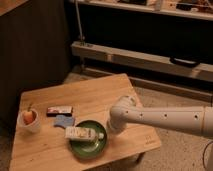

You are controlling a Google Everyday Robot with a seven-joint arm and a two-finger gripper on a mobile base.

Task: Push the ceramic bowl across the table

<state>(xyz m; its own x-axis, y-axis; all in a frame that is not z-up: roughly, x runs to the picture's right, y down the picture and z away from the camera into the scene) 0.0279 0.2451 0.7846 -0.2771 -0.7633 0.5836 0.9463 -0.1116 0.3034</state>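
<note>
The ceramic bowl (89, 145) is a shallow dark-green dish near the front edge of the light-wood table (95, 95). A white bottle (83, 133) lies on its side in the bowl. My white arm reaches in from the right. My gripper (110, 128) is low over the table at the bowl's right rim, mostly hidden behind the wrist. I cannot tell whether it touches the rim.
A white cup with a carrot (29, 120) stands at the table's left edge. A dark snack bar (60, 110) and a blue object (64, 120) lie just behind and left of the bowl. A low shelf unit (150, 60) runs behind the table.
</note>
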